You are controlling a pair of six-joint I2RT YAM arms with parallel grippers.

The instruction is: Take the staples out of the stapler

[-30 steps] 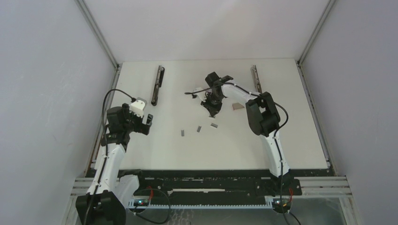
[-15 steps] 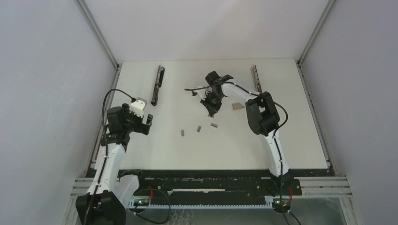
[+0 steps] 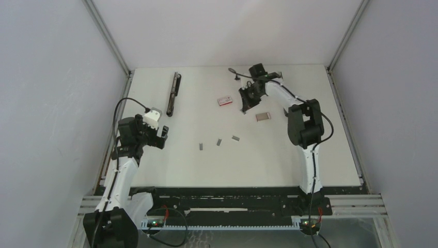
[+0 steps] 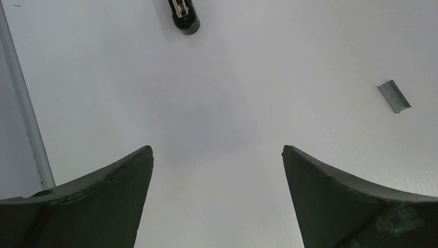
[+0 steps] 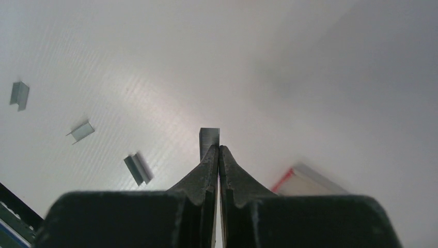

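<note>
Lying loose on the white table (image 3: 170, 165) between the two arms, three short grey staples (image 3: 219, 141) are sitting in a ragged row. They are well apart from the stapler (image 3: 173, 94), which is lying stretched out long and thin near the far left corner. A good part of the unloading is therefore looking done. The right end effector (image 5: 218, 150) is hanging over the far middle of the table with its fingers pressed together. In the right wrist view a fourth strip (image 5: 209, 136) is showing right at their tips. It is looking pinched there rather than lying on the table, though the overhead view is too small to confirm that. Near this end effector a small red-and-white box (image 3: 224, 101) is lying on the table, with a small open box (image 3: 263, 117) not far from it. The left end effector (image 4: 217, 152) is hovering near the left edge with its fingers spread wide and nothing between them. Its wrist camera is catching one end of the stapler ahead and one of the staples off to the right. By my reading, what is waiting to be done is putting the pinched strip into the small open box and checking the stapler's channel. None of the views is showing whether any staples are sitting inside it.
</note>
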